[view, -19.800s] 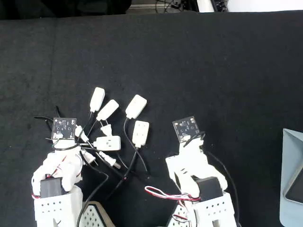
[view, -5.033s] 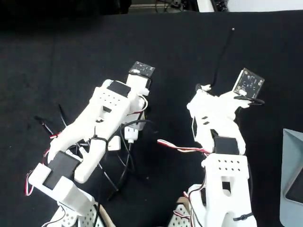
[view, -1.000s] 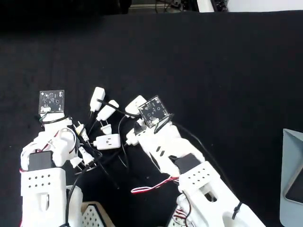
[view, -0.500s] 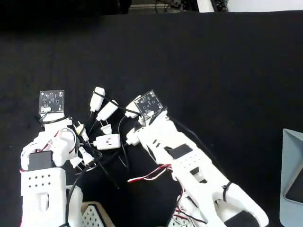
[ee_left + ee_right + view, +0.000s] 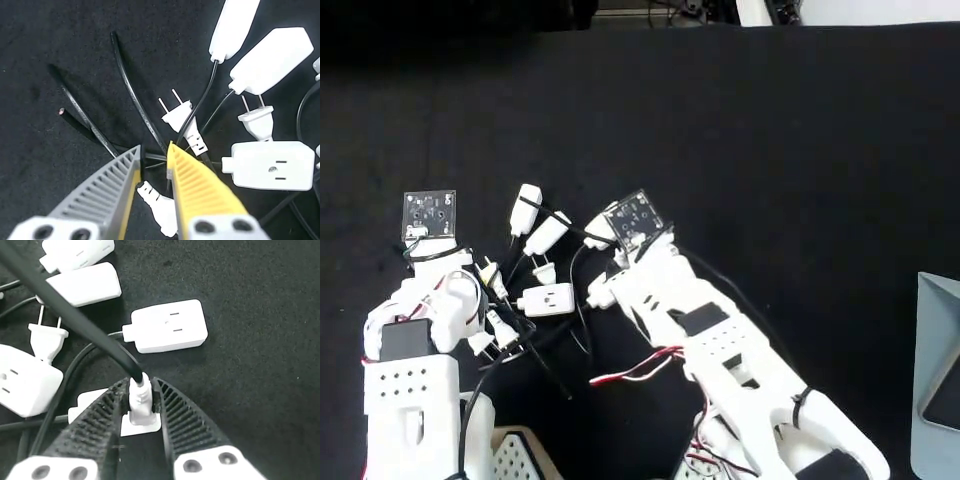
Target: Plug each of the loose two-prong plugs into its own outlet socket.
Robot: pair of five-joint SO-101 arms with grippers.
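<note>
Between the jaws of the right gripper (image 5: 140,385) a plug (image 5: 140,402) is clamped, stood upright on a socket (image 5: 142,427). Beyond it a second socket (image 5: 167,326) is seen lying free. The jaws of the left gripper (image 5: 153,148) are set slightly apart over black cables (image 5: 134,100), a loose plug (image 5: 176,114) just past their tips.
</note>
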